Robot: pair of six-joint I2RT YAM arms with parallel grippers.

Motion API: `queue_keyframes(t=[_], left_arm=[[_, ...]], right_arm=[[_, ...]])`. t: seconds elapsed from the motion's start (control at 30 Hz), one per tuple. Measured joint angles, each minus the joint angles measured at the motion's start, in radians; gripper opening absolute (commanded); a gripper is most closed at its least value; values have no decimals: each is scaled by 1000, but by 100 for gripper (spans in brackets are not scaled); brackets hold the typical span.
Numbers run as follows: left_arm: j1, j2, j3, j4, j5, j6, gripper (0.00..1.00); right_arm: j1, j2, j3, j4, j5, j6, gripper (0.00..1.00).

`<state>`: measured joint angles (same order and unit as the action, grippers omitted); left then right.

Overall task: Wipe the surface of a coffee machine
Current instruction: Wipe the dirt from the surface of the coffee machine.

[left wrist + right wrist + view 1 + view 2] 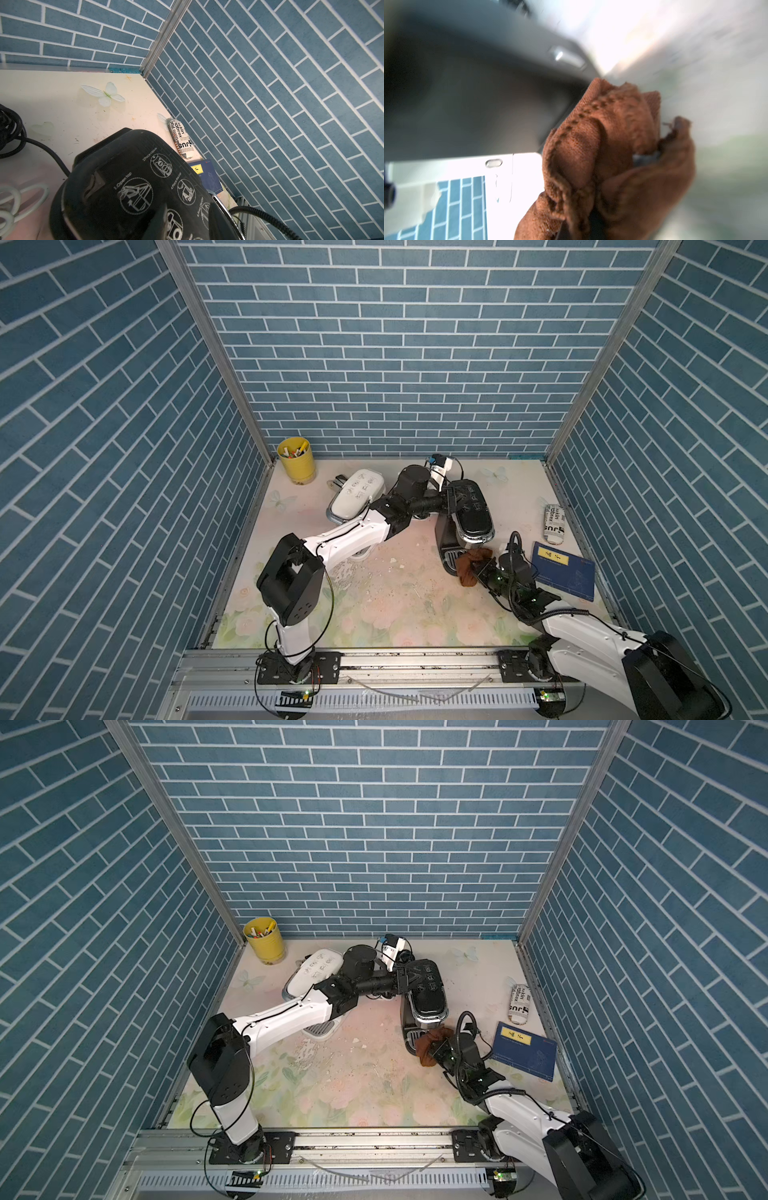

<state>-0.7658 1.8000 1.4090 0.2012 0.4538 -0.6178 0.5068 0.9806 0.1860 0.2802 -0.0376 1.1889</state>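
The black coffee machine (473,514) (428,996) stands right of centre in both top views, with white pictograms on its lid (133,187). My left gripper (455,497) (192,226) reaches in from the left. Its two dark fingers (164,224) lie apart on the lid, and lid surface shows between them. My right gripper (482,572) (583,228) is shut on a bunched brown cloth (471,566) (430,1048) (612,141). The cloth is pressed against the machine's low front base by the drip tray (451,558). The right wrist view is blurred.
A white coffee machine (355,495) sits behind my left arm, with a yellow cup of pens (296,464) in the back left corner. A printed roll (555,522) (182,139) and a blue book (563,572) lie by the right wall. A black cable (41,145) trails behind the black machine.
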Motion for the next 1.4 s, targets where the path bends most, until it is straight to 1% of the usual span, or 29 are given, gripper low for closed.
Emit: queue_keyframes(t=[0.1,0.2,0.37,0.57,0.9,1.1,1.23,1.4], left_arm=[[0,0,0,0,1,0,35],[0,0,-1,0,1,0,35],[0,0,-1,1,1,0,35],[1,0,-1,1,1,-4,35],[1,0,-7,11,2,-7,35],[2,0,-8,14,4,-7,35],[2,0,-8,14,5,-7,35],[2,0,-8,15,5,-7,35]], right_arm=[[-39,-38,-2,-53,-2,-23,0],[-56,-29,-2,-61,-12,-37,0],[-61,77,7,38,-50,-45,0],[-65,248,82,159,-102,-57,0],[-87,325,87,257,-129,-71,0],[-91,330,88,264,-161,-71,0],[-62,314,86,251,-158,-67,0],[56,279,82,209,-149,-48,0]])
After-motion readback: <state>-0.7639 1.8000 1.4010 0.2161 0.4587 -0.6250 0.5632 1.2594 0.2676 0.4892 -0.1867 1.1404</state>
